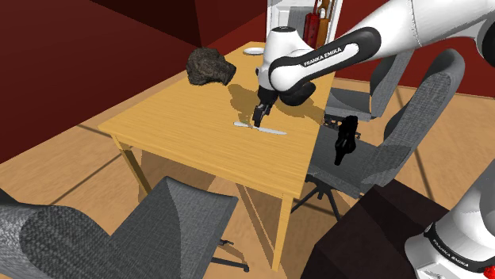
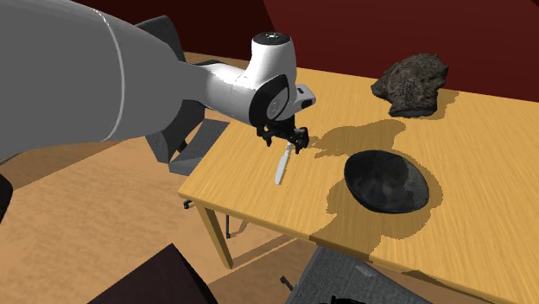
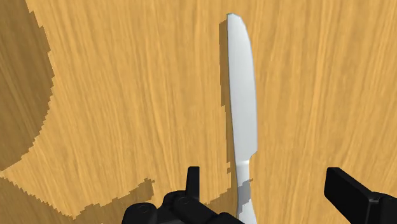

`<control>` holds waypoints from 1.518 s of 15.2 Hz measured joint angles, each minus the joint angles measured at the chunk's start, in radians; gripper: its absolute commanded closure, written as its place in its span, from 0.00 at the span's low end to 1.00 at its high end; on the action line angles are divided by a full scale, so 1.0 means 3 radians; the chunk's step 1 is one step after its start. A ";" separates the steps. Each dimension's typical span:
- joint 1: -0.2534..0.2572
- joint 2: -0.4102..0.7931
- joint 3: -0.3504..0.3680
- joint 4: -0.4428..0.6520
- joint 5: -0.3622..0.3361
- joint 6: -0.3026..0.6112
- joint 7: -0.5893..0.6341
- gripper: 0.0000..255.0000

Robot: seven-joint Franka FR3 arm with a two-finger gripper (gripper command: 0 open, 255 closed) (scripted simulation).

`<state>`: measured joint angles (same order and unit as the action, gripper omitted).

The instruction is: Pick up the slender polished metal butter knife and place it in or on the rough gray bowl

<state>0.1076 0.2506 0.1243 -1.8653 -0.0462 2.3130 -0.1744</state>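
Your gripper (image 3: 264, 179) is released: in the wrist view its two black fingers (image 3: 193, 180) stand wide apart, one on each side of the knife's handle end, and neither touches it. The knife (image 3: 243, 108) lies flat on the wooden table (image 3: 114, 95), pale and slim, its blade running away from the fingers to a rounded tip.

In the shoulder view, look just right of the frame's centre. There the gripper (image 1: 259, 119) points down right over the knife (image 1: 266, 130), which lies across the table (image 1: 174, 119) close to the edge facing the chair (image 1: 397, 143) at right. You cannot tell from this angle whether the fingertips reach the wood.

In the second exterior view the knife (image 2: 281, 166) sits at mid-frame, below the gripper (image 2: 289, 143), near the table's left edge. The bowl (image 2: 386, 181), dark grey and shallow, rests to its right, apart from the knife. A rough dark lump (image 2: 413, 84) sits at upper right, well away from both.
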 measured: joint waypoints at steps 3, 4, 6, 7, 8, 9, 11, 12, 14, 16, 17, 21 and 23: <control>0.0003 0.0155 -0.0001 0.0110 -0.0019 0.0067 -0.0031 0.00; 0.0006 0.0183 -0.0003 0.0108 -0.0025 0.0100 -0.0028 0.00; 0.0011 0.0250 -0.0005 0.0117 -0.0037 0.0158 -0.0022 0.00; 0.0014 0.0293 -0.0009 0.0127 -0.0044 0.0191 -0.0018 0.00; 0.0015 0.0317 -0.0011 0.0128 -0.0048 0.0213 -0.0016 0.00; 0.0018 0.0327 -0.0011 0.0117 -0.0051 0.0234 -0.0011 0.00; 0.0018 0.0335 -0.0012 0.0114 -0.0053 0.0246 -0.0011 0.00; 0.0018 0.0336 -0.0012 0.0114 -0.0053 0.0247 -0.0010 0.00; 0.0018 0.0336 -0.0012 0.0114 -0.0053 0.0249 -0.0010 0.00; 0.0018 0.0336 -0.0012 0.0114 -0.0053 0.0249 -0.0010 1.00; 0.0019 0.0333 -0.0010 0.0116 -0.0052 0.0249 -0.0010 1.00; 0.0025 0.0323 0.0000 0.0127 -0.0048 0.0259 -0.0014 1.00; 0.0023 0.0314 0.0001 0.0109 -0.0046 0.0281 -0.0017 1.00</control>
<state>0.1145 0.3449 0.1246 -1.8325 -0.0601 2.3973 -0.1795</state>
